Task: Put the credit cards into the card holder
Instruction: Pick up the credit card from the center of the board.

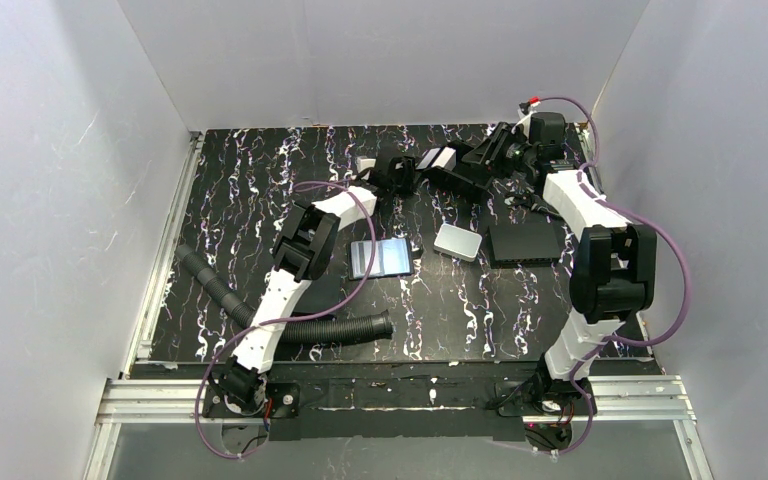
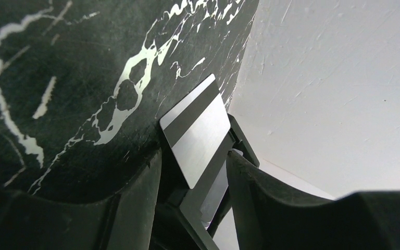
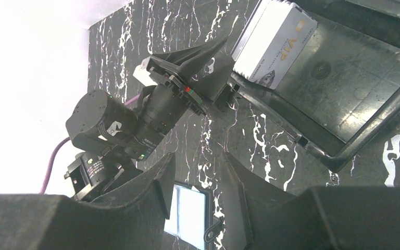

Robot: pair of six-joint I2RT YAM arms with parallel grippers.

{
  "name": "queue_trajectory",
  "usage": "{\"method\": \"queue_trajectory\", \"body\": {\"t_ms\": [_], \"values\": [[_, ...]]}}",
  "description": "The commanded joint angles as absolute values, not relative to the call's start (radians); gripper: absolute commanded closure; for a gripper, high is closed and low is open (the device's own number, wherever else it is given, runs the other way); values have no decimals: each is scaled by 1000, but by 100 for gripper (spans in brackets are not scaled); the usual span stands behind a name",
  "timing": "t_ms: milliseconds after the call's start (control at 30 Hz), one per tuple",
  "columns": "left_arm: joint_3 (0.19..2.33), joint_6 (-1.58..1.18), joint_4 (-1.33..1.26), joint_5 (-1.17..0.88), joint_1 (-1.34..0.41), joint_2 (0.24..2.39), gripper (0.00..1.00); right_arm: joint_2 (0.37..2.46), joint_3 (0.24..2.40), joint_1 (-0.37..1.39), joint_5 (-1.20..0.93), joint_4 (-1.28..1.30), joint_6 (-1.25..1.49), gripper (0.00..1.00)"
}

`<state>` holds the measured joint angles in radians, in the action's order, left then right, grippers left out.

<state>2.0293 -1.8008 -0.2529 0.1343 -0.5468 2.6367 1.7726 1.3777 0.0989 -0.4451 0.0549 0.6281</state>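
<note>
Both arms are reaching toward the far edge of the black marbled table [image 1: 240, 200] in the overhead view. They are meeting at the upper centre of the frame, where the black card holder [image 3: 344, 88] is sitting spread open. A pale card [image 2: 198, 130] with a dark stripe on one face is resting against the holder's inner side. The left gripper [image 2: 194, 154] is straddling that card with a finger on either side, though it cannot be told whether the fingers are actually pressing on it. The right gripper [image 3: 196, 156] is hanging just beside the holder, its jaws standing apart with nothing held between them. The blue cards [image 1: 380, 257] are lying at mid-frame, well apart from the holder. A silver-grey case [image 1: 457, 241] is sitting just to their right, and a black square pad [image 1: 525, 240] is sitting further right again. A black corrugated hose [image 1: 300, 328] is curving across the lower left of the table.
</note>
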Motion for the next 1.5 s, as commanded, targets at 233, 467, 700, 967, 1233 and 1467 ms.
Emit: {"method": "queue_trajectory", "body": {"t_ms": [233,467,700,967,1233,1467], "values": [[2159,-1873,25,186,-565,2774,60,1697,1358,82,-429,13,626,55],[2146,-1868,6,214,-548,2805,88,1650,1367,74,-414,34,620,55],[2125,-1787,-70,192,-519,2787,97,1656,1362,74,-420,37,618,55],[2048,-1642,-188,125,-457,2714,100,1667,1342,74,-414,37,599,55],[1948,-1546,-372,8,-378,2604,100,1697,1319,75,-421,27,594,55],[1866,-1467,-485,-152,-322,2444,100,1726,1348,123,-421,92,524,50]]}}
